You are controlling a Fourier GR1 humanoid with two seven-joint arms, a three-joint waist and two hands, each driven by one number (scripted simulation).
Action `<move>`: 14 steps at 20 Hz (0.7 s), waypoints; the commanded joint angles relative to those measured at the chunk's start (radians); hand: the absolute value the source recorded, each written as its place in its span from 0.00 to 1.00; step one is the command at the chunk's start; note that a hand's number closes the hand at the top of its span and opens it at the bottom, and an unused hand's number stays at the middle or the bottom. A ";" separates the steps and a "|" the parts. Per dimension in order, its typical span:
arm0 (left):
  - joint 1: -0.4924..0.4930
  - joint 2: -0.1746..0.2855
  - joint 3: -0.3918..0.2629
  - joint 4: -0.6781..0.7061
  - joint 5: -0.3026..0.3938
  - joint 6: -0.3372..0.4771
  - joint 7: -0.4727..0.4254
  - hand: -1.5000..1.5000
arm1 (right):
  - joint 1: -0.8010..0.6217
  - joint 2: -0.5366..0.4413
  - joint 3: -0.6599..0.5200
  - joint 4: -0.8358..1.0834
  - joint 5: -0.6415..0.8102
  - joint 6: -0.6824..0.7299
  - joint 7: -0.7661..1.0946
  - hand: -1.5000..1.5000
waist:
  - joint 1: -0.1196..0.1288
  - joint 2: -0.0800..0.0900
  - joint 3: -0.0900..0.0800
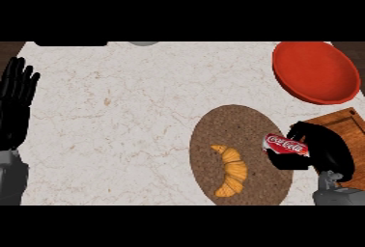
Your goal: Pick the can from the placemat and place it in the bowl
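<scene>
Can (287, 144), red with white script, lies sideways clasped in curled right hand (324, 141).

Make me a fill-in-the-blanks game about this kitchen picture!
1. The black right hand curls round a red drinks ____.
2. A golden croissant lies on the round brown ____.
3. The round red bowl is ____.
4. The black left hand rests ____, fingers straight.
Missing words: can; placemat; empty; open.

Light was even, soft, fairly bright over pale table (107, 120). Shading sat darker along lower-left rim of bowl (315, 72). Black right hand (324, 147) read as flat mass.
</scene>
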 commanded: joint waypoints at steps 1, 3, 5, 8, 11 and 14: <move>0.004 0.017 0.031 0.002 0.014 0.002 0.005 0.50 | 0.088 -0.254 -0.205 0.080 -0.120 0.064 -0.213 1.00 | -0.040 0.009 0.009; 0.021 0.012 0.035 -0.009 0.004 0.018 -0.003 0.50 | 0.102 -0.331 -0.266 0.143 -0.124 0.069 -0.259 1.00 | -0.049 0.012 0.015; 0.021 0.003 0.037 0.002 0.013 0.017 -0.006 0.50 | 0.113 -0.423 -0.341 0.207 -0.169 0.074 -0.373 1.00 | -0.055 0.014 0.014; 0.018 0.005 0.026 -0.009 0.002 0.016 -0.007 0.50 | 0.115 -0.566 -0.462 0.327 -0.220 0.068 -0.533 1.00 | -0.042 0.012 0.014; 0.018 0.005 0.029 -0.010 0.017 0.003 -0.006 0.50 | 0.098 -0.668 -0.570 0.477 -0.239 0.003 -0.659 1.00 | -0.013 0.014 0.014; 0.019 -0.010 0.007 -0.036 0.016 -0.001 -0.003 0.50 | 0.064 -0.777 -0.654 0.609 -0.283 -0.017 -0.811 1.00 | 0.009 0.010 0.012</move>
